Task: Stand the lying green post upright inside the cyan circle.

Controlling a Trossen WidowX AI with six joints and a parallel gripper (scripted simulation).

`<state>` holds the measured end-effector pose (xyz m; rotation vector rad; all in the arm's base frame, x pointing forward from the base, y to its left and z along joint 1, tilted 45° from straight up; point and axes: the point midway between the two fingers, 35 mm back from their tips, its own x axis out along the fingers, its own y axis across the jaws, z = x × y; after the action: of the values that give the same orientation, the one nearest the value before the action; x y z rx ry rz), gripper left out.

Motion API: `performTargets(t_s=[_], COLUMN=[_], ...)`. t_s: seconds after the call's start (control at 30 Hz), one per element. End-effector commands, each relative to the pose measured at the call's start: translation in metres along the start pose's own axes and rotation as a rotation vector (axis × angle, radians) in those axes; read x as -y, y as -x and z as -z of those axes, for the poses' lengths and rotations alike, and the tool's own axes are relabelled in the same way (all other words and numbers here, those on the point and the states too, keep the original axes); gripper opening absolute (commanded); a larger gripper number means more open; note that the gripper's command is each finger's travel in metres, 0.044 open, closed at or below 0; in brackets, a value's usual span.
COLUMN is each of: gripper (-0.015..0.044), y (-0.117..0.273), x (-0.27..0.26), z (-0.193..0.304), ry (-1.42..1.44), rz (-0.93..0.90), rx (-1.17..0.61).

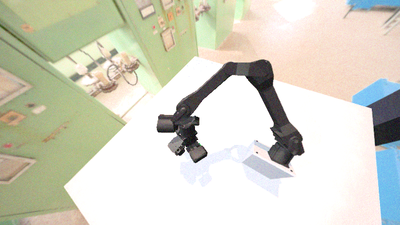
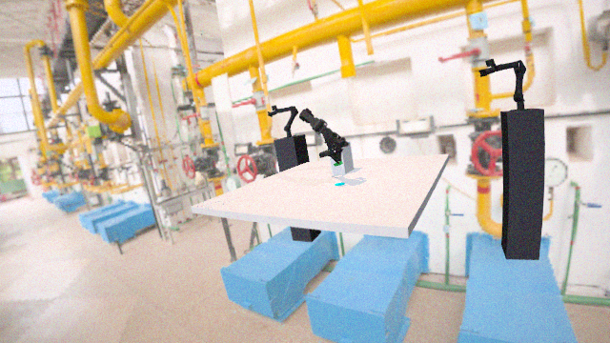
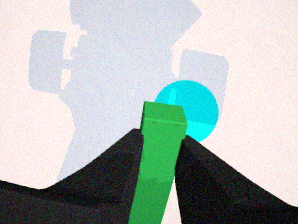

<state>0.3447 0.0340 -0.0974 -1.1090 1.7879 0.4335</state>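
Observation:
My gripper (image 1: 187, 151) (image 3: 159, 141) is shut on the green post (image 3: 161, 155) and holds it above the table. In the wrist view the post runs from the bottom edge up between the fingertips, with one end showing just past them. In the exterior view only a small green part (image 2: 337, 164) shows under the gripper. The cyan circle (image 3: 200, 107) (image 2: 339, 184) lies flat on the table; in the wrist view it is just beyond and right of the post's end, which covers its lower left edge. In the top view the circle is hidden. The post's exact tilt is hard to tell.
The white table (image 1: 125, 175) (image 2: 286, 205) carries the arm's pale base block (image 1: 265, 165), to the right of the gripper in the top view. The arm's shadow falls across the table and partly over the circle. Dark pedestals (image 2: 522, 191) with other arms stand off the table.

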Motion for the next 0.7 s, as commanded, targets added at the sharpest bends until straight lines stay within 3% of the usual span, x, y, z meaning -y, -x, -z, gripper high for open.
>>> performTargets(t_s=[0.0,0.67], gripper=[0.0022,0.0022], y=[-0.003,-0.013], x=[-0.002,-0.005], z=[0.001,0.000], ry=[0.004,0.001], rz=[-0.021,-0.094], rx=[0.024,0.154])
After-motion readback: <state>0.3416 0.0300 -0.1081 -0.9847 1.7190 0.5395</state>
